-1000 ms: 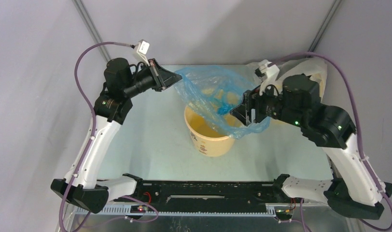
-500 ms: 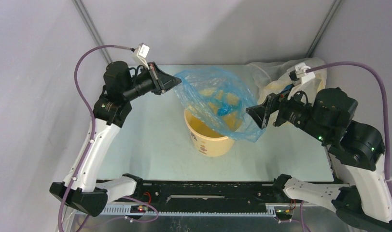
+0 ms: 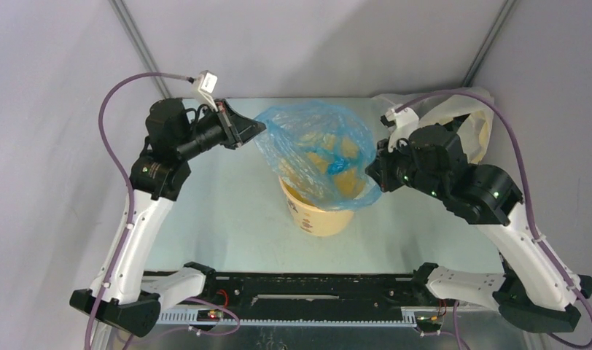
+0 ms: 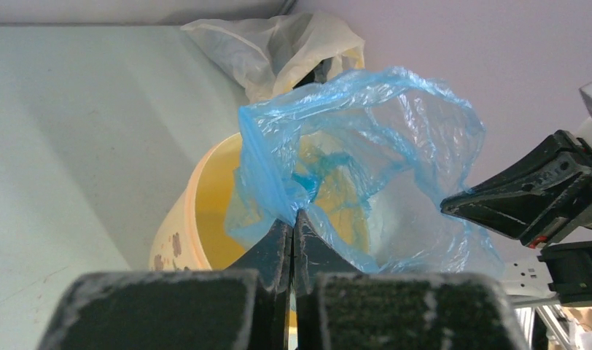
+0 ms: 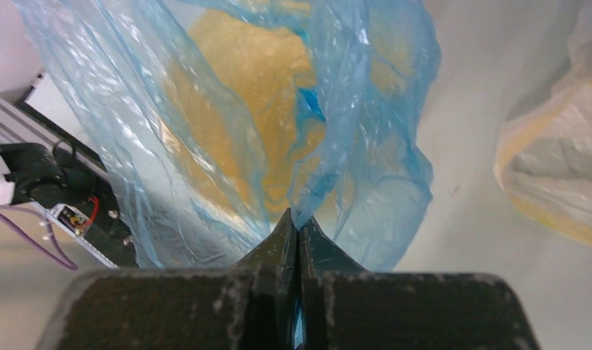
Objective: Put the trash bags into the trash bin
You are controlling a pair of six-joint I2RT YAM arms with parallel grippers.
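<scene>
With the left gripper [image 3: 262, 128] and right gripper [image 3: 369, 170] each pinched on an edge, the bag [image 3: 315, 142] hangs stretched open above the bin [image 3: 324, 219], partly inside; lowering and releasing it seem left.

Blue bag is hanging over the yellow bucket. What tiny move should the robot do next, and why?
Probably lower both grippers together. The left gripper and right gripper each pinch an edge of the blue bag, which hangs open above the yellow bucket, only its bottom inside.
</scene>
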